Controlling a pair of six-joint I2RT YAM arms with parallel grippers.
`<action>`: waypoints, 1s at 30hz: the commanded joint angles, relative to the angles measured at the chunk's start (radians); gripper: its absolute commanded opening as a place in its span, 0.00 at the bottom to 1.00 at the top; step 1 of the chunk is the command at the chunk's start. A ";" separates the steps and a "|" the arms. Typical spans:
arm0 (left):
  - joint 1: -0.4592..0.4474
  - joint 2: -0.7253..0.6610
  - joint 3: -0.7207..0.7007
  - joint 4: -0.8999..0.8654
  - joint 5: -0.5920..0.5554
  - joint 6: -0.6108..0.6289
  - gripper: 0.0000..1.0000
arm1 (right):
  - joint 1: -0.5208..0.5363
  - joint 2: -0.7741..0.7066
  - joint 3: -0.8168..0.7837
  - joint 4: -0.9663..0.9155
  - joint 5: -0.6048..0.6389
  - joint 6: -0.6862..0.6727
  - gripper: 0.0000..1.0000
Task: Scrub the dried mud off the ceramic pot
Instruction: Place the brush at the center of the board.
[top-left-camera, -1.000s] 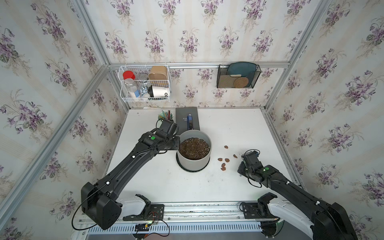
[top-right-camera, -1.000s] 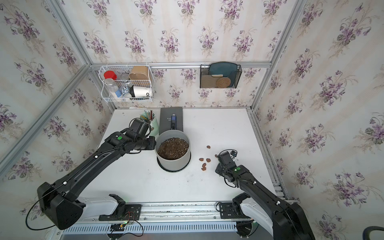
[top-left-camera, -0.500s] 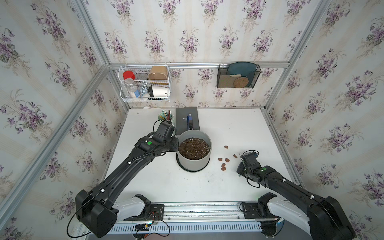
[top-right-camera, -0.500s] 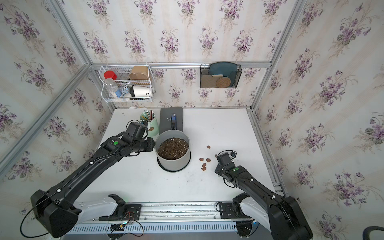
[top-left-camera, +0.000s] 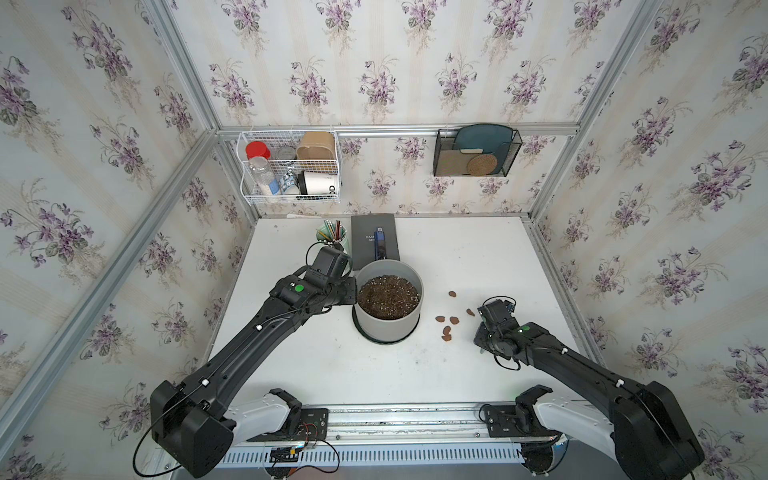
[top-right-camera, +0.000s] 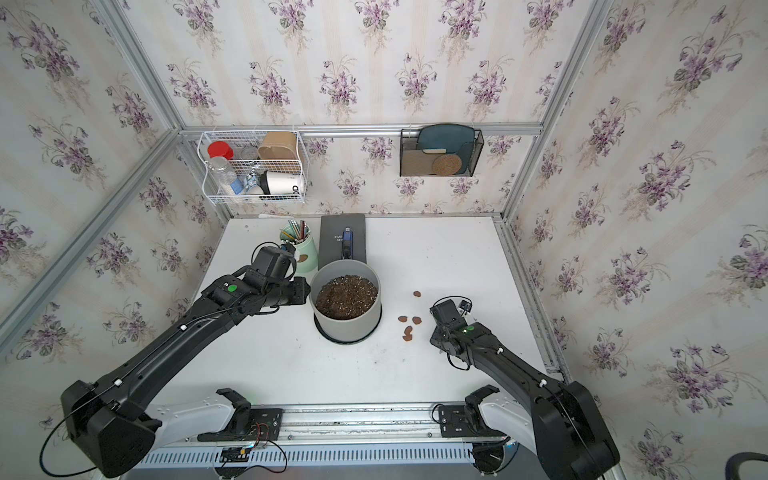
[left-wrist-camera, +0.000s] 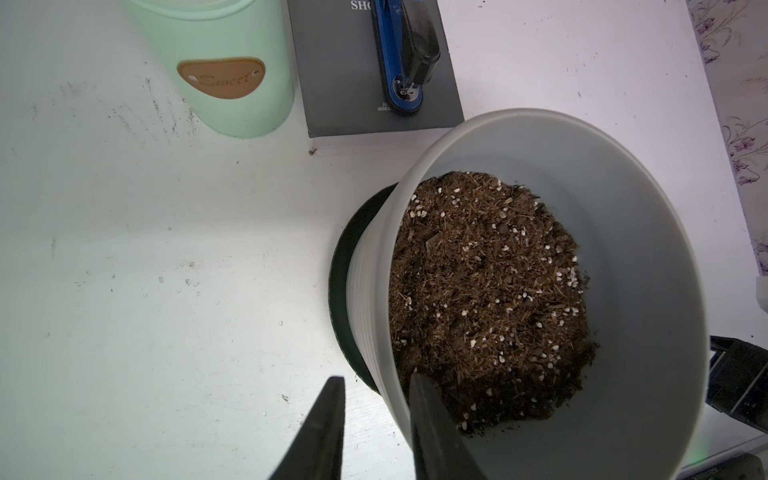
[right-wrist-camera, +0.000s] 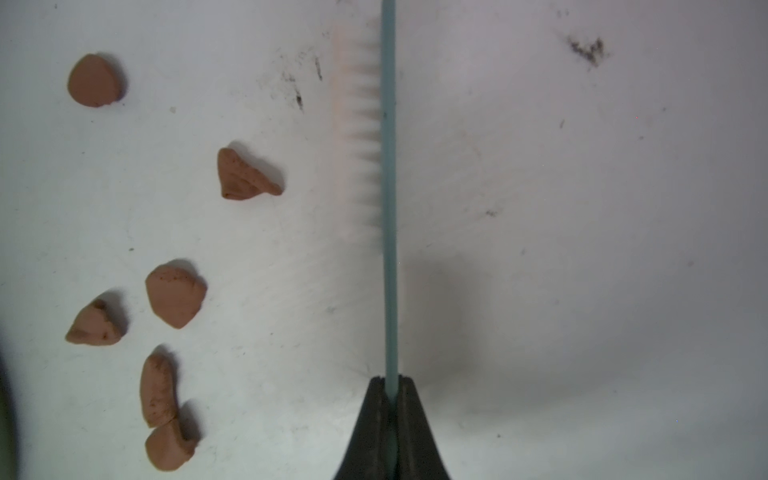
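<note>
The ceramic pot (top-left-camera: 388, 328) is wide and grey-white, holds dark speckled soil and stands on a black saucer (left-wrist-camera: 343, 266) mid-table. My left gripper (left-wrist-camera: 376, 378) is part open astride its left rim, one finger inside over the soil and one outside. Several reddish-brown pieces of dried mud (top-left-camera: 454, 320) lie loose on the table right of the pot, and the pot wall that shows is plain. My right gripper (right-wrist-camera: 390, 380) is shut on the thin blue-grey handle of a white-bristled brush (right-wrist-camera: 388, 166), low over the table just right of the mud (right-wrist-camera: 175, 294).
A mint-green pencil cup (top-right-camera: 305, 253) and a dark book (top-left-camera: 365, 245) with a blue stapler (left-wrist-camera: 405, 54) on it stand close behind the pot. A white wire basket (top-left-camera: 291, 166) and a black mesh holder (top-left-camera: 476, 153) hang on the back wall.
The left arm's elbow and shoulder have swung down and outward while its gripper stays at the pot's rim. Pot, mud pieces and right arm have barely moved.
</note>
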 joint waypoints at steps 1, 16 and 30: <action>0.001 -0.005 -0.001 0.025 -0.007 -0.002 0.32 | 0.001 0.027 0.002 -0.040 -0.013 -0.006 0.08; 0.000 -0.016 0.007 0.028 -0.022 0.000 0.32 | 0.009 0.000 0.072 -0.109 0.030 -0.020 0.50; 0.005 -0.131 0.072 0.148 -0.433 0.103 0.61 | 0.183 -0.240 0.275 0.010 0.303 -0.128 0.90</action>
